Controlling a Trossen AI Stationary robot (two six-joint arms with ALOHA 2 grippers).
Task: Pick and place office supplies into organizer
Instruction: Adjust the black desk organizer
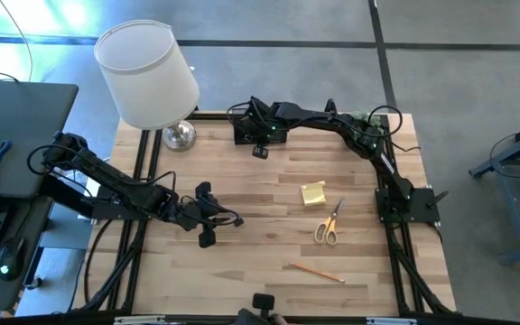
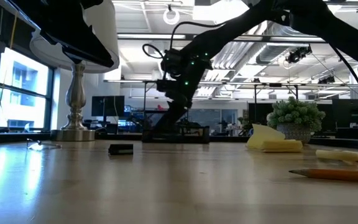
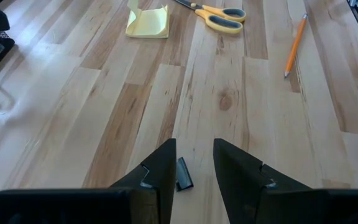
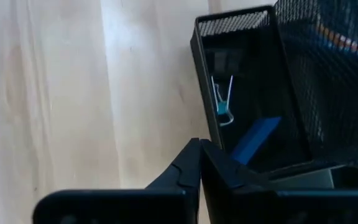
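You won't find readable text, labels or numbers on anything here. The sticky-note pad (image 1: 313, 193) looks blank. The distant screens (image 2: 107, 106) in the low view may carry text, but it's too blurred to read.

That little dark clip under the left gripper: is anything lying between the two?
Nothing visible. The left gripper hangs open right over the dark clip, with only bare table around it.

Light wooden bench (image 1: 242, 253) on grey floor (image 1: 459, 81). White-shaded lamp (image 1: 147, 74) at the bench's 11 o'clock corner. Dark side desk (image 1: 16, 135) at 9 o'clock. Windows (image 2: 11, 93) and ceiling lights (image 2: 171, 15) beyond.
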